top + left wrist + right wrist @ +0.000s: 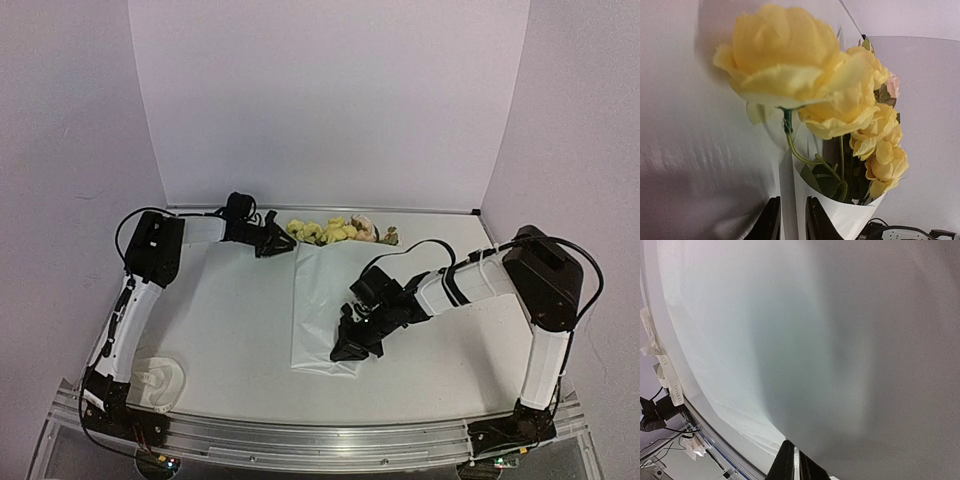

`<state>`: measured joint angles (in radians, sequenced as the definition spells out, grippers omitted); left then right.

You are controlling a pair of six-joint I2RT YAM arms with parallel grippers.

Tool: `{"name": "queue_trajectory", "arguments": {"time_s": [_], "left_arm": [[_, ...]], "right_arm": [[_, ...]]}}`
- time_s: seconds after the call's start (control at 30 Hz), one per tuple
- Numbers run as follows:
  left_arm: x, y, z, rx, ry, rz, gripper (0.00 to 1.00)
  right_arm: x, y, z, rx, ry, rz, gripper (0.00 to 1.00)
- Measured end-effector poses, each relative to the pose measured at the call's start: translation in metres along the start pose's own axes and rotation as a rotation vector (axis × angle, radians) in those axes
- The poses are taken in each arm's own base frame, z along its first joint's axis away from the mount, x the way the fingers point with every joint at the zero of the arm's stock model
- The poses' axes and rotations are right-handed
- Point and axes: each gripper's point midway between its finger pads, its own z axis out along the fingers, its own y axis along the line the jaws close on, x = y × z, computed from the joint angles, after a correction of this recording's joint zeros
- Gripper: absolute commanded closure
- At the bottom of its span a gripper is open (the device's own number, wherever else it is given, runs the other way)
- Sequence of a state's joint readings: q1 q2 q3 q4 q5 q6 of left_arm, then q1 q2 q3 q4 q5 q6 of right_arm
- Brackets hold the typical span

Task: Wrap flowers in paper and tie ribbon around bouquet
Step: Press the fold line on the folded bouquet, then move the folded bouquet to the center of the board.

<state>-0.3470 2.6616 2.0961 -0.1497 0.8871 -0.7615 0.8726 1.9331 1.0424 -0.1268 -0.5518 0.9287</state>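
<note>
Nearest, along the table's front edge: grooved aluminium rail (320, 440), both arm bases bolted to it. Just behind, beside the left base: long narrow cream-white ribbon (160, 380) with small dark lettering. Lies loosely coiled on the white table (230, 330), well apart from everything else. Mid-table: large thin white crinkly paper sheet (320, 300), folded over. Runs from near the front toward the back wall. At its far end: small bunch of pale yellow and cream flowers (330, 231), blooms poking out past the edge, thin green stems dipping into the fold. Left gripper (282, 243) at the sheet's far left corner, just beside the blooms. Holds its dark fingers part open. Right gripper (345, 350) at the near right corner. Clamps tight on the same paper sheet.
</note>
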Motion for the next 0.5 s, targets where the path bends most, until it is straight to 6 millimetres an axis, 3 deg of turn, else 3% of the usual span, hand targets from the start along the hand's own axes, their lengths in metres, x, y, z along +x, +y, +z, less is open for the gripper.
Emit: {"name": "queue_trajectory", "arguments": {"time_s": [0.27,0.37,0.5], "left_arm": [[-0.021,-0.008,-0.017,0.007,-0.054,-0.006,0.78],[-0.011,-0.013,-0.036,-0.043,-0.074,-0.015,0.74],[0.014,-0.040,-0.082,-0.124,-0.134,-0.009,0.68]], "right_arm": [[0.000,0.001,0.000,0.001,0.000,-0.001,0.92],[0.001,0.000,-0.003,0.018,0.005,0.000,0.89],[0.003,-0.001,-0.012,0.056,0.015,0.002,0.81]]}}
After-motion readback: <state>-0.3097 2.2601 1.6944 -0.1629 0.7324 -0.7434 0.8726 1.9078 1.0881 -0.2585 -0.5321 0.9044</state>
